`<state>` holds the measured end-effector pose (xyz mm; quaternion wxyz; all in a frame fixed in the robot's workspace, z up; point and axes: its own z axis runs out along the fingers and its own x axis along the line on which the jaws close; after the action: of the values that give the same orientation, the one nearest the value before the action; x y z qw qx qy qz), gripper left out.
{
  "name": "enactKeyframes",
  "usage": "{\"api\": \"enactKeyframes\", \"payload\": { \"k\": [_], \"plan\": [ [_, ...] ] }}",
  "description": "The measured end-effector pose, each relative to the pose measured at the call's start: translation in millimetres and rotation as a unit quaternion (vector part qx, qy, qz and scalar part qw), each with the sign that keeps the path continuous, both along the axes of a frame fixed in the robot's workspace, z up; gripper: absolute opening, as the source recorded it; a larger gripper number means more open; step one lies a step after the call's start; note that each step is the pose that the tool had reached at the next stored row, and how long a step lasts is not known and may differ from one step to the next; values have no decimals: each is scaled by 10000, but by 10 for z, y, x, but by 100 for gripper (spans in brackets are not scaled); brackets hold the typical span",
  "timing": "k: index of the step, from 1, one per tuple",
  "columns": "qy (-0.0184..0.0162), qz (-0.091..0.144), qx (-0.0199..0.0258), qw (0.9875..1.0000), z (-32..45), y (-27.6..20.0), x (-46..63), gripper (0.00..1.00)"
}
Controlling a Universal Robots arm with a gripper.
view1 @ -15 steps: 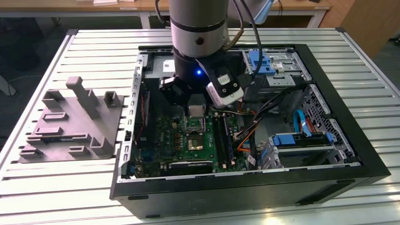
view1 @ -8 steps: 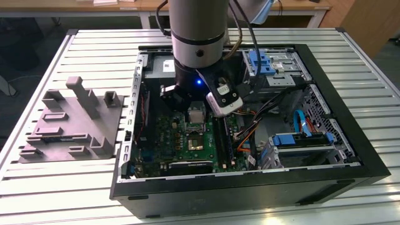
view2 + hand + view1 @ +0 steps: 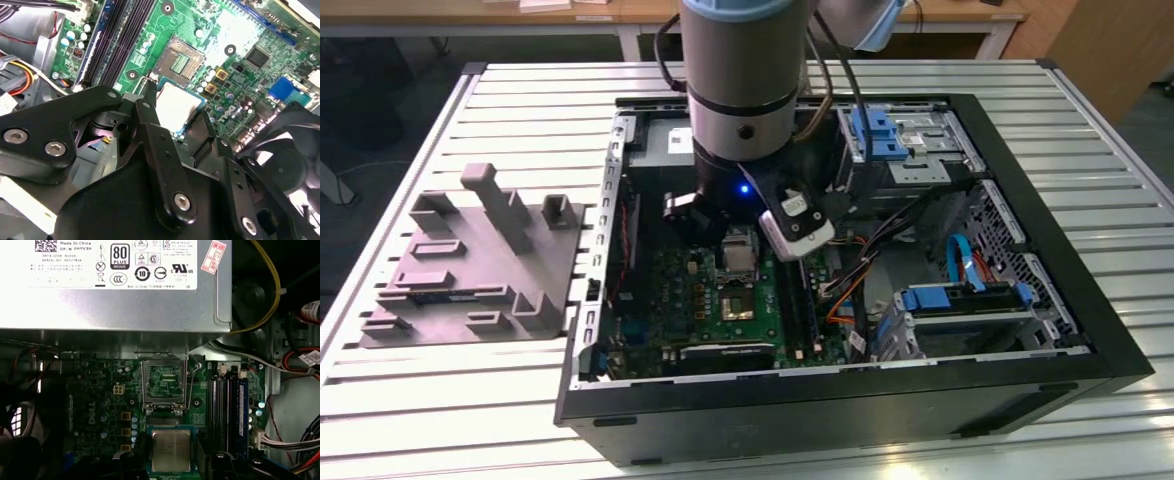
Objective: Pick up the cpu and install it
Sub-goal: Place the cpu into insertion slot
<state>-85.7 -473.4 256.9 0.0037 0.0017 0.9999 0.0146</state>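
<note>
- The cpu [image 3: 171, 450]: thin square chip, metal lid, green rim; held over the board [image 3: 100, 405], just beside the open socket [image 3: 166, 381].
- Handling: judged light, stiff, fragile underneath; best gripped by two opposite edges, kept level.
- The pincer [image 3: 177, 107]: clamped on the cpu, fingers [image 3: 148, 107] at opposite edges.
- Exterior view: socket at six o'clock of the pincer, inside the case [image 3: 854, 400] on the counter [image 3: 520, 100].

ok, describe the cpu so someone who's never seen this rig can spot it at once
Look inside the open computer case, at the green motherboard next to the big grey box. The cpu sits between the gripper's fingers, beside the empty socket. It is the flat square with a plain silvery top and green rim; the socket is a dark metal frame.
</note>
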Motion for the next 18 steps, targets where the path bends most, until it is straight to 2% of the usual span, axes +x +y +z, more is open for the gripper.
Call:
{"api": "enactKeyframes", "payload": {
  "k": [14,18],
  "plan": [
    [-1,0,1,10000,-253,0,0,47],
    [1,0,-1,10000,-257,0,0,47]
  ]
}}
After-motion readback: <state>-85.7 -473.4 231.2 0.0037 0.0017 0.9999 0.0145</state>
